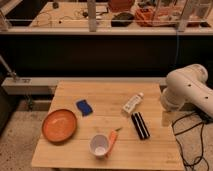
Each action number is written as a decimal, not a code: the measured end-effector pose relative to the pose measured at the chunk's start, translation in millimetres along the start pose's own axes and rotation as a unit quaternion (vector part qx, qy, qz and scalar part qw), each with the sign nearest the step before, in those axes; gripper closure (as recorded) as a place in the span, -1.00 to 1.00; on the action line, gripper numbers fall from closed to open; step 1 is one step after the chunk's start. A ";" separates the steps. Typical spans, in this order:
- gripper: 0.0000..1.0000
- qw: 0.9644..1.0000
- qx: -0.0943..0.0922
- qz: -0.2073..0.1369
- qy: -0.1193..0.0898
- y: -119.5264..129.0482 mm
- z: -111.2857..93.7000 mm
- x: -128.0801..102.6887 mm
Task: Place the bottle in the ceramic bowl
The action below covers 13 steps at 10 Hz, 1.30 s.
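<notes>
Currently the bottle [133, 103] lies on its side on the wooden table [105, 92], slanted, with its narrow cap pointing toward the far right corner and its base toward the middle of the tabletop. Taking the bottle as the landmark: the black ribbed bar [140, 125] lies just beside it on the near side, close to its base but not clearly touching. The small blue block [84, 107] sits to the left of the bottle, at about the same depth. The orange-brown bowl [59, 125] rests well apart from the bottle, far to its left and nearer the front edge. The white cup [99, 145] stands to the front-left of the bottle with its open mouth showing, and a slim orange item [113, 138] leans against the cup on the side facing the bottle. To the right of the bottle, past the table's edge, the bulky white arm [187, 92] hangs. The gripper [167, 118] appears as a pale piece below the arm, near the bottle but apart from it. How wide the gripper is open, and whether it holds anything, I cannot tell
</notes>
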 end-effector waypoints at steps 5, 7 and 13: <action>-0.60 1.000 0.003 -0.004 0.001 -2.8 -0.2 -0.7; -0.60 1.000 0.013 -0.027 -0.001 -22.4 0.9 -19.0; -0.60 0.998 0.025 -0.056 -0.003 -36.9 5.3 -23.7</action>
